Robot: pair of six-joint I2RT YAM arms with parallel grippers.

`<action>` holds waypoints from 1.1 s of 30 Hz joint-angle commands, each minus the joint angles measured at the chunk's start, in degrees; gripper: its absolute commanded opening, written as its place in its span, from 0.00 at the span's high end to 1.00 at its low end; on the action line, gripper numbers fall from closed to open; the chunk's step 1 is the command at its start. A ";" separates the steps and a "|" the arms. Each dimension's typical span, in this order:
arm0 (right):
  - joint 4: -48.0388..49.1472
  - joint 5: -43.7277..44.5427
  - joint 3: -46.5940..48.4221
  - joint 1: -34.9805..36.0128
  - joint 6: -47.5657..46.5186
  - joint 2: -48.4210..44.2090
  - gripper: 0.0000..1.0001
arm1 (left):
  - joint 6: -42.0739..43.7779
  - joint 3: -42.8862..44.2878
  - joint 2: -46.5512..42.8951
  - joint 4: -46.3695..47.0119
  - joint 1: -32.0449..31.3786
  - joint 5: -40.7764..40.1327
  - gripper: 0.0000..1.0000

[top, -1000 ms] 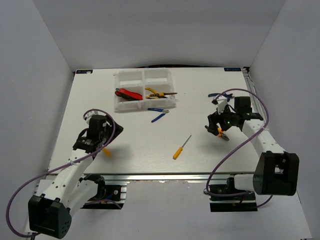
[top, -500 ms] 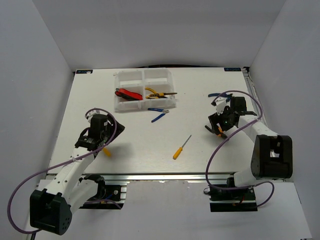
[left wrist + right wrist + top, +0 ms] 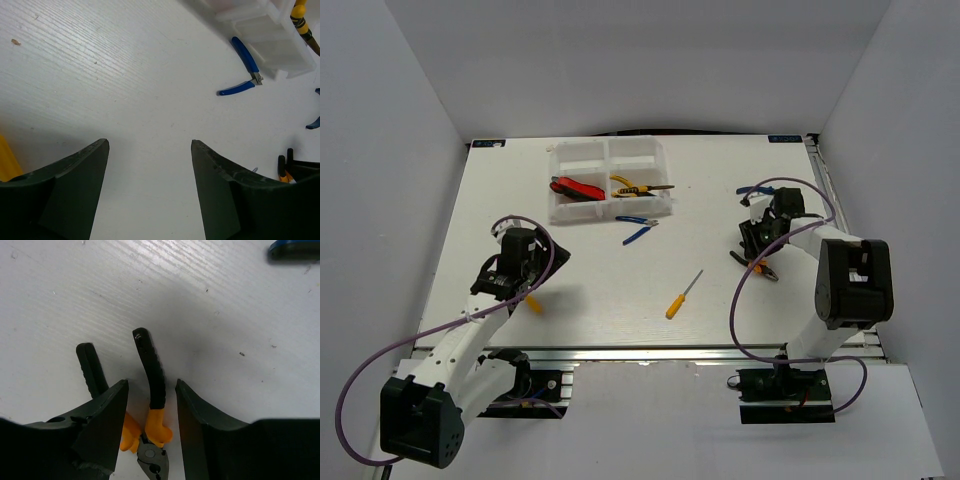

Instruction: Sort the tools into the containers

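When you look down from the top, the white tray point(image 3: 610, 150) sits at the upper middle of the table point(image 3: 580, 270). Red cutters point(image 3: 575, 188) lie in a box on its left side. Yellow pliers point(image 3: 638, 188) lie in a box on its right side. Blue pliers point(image 3: 638, 228) lie on the table just below the tray. A screwdriver point(image 3: 684, 294) lies alone in the lower middle. At the right, the right claw point(image 3: 758, 252) is down on the orange-and-black pliers point(image 3: 766, 269), and a second blue tool point(image 3: 750, 193) lies near, above it. At the lower left, the left claw point(image 3: 523, 290) has a yellow handle point(image 3: 534, 303) just beside it.

In the left wrist view, the left claw point(image 3: 150, 145) is spread wide with only bare table between its fingers. The yellow handle point(image 3: 7, 165) peeks in at the lower left edge, outside the claw. The blue pliers point(image 3: 247, 75) and the tray point(image 3: 265, 30) are far off at the upper right.

In the right wrist view, the right claw point(image 3: 151, 390) is spread. One black handle of the orange-and-black pliers point(image 3: 150, 365) lies right between its fingers, in the middle of the frame. The other handle lies off to the left, partly under the left finger. The pliers' head points to the bottom edge. A bit of blue handle point(image 3: 295, 249) shows at the upper right corner.
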 commanded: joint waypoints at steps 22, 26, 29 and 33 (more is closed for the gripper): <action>4.32 2.87 -1.36 0.10 -5.55 2.24 1.00 | -0.15 -0.12 -1.13 1.57 0.33 0.05 0.22; 1.33 -3.62 3.11 0.54 -5.47 -1.54 1.00 | -0.06 -0.21 -1.66 1.92 0.33 -0.04 0.22; -1.04 -7.14 8.55 2.55 -4.85 -3.92 1.00 | -0.06 -0.29 -2.10 2.45 0.33 -0.13 0.22; -1.75 -10.75 15.32 6.77 -3.09 -5.15 1.00 | 0.03 -0.03 -2.28 3.07 0.33 0.04 0.22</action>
